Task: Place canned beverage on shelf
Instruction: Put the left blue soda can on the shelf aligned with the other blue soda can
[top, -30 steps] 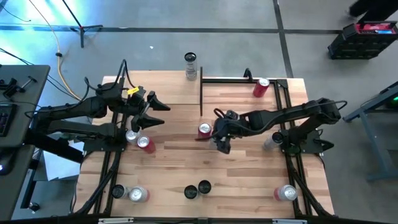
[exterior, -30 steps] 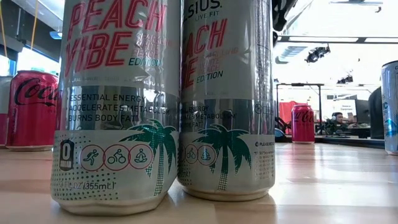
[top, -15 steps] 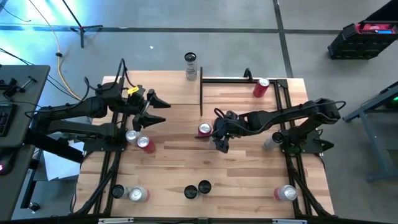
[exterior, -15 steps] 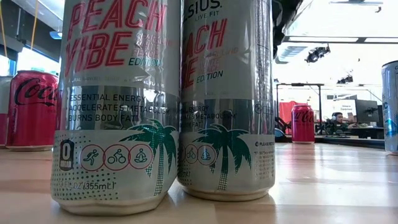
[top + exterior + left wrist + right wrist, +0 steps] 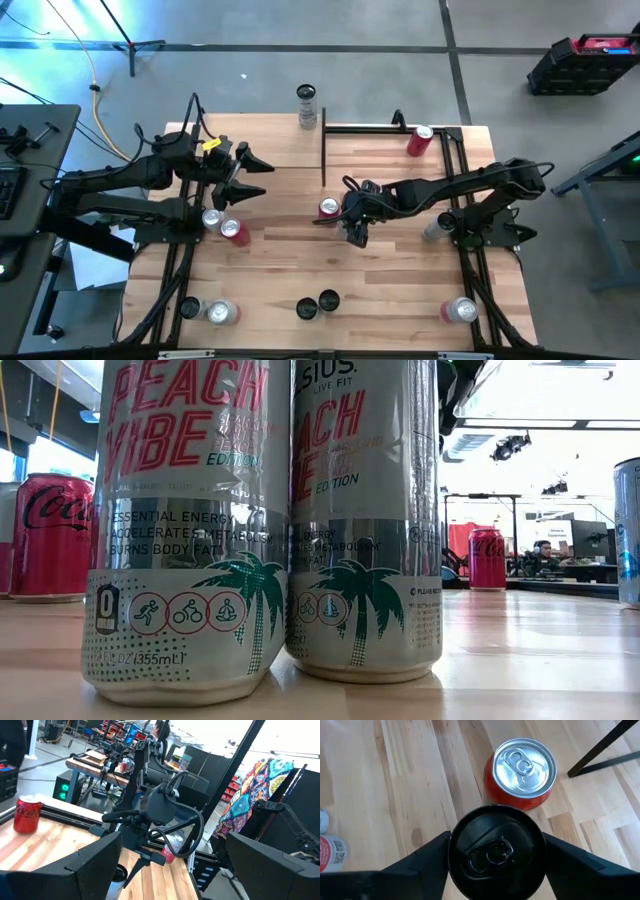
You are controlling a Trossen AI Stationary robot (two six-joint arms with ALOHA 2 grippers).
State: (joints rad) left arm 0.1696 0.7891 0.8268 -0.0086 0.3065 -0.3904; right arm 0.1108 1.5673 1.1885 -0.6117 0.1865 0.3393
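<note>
A black can (image 5: 496, 852) stands upright between the fingers of my right gripper (image 5: 496, 870), with a red can (image 5: 522, 772) just beyond it. In the high view my right gripper (image 5: 354, 222) hovers mid-table beside that red can (image 5: 328, 208) and hides the black can. The shelf (image 5: 380, 165), a plain light board, sits at the far left to middle and carries a tall can; another red can (image 5: 419, 140) stands on the table at the far right. My left gripper (image 5: 250, 175) hangs open and level over the table's left side, nothing between its fingers (image 5: 95, 865). My right gripper pinches the black can by its upper wall just under the rim (image 5: 454, 857), one finger (image 5: 427, 857) on each side. The fingers slant down from the table's right. The can is upright, top and tab facing up; its base is hidden below its own top.
Silver and red cans (image 5: 225, 225) stand below my left gripper. More cans sit along the near edge (image 5: 318, 304), at the near corners (image 5: 212, 311) (image 5: 461, 310), by the right arm (image 5: 435, 228), and a tall one at the far edge (image 5: 306, 105). Two tall cans (image 5: 270, 520) fill the low view.
My right gripper has sunk a little toward the table next to the red can. The cans have kept their places.
</note>
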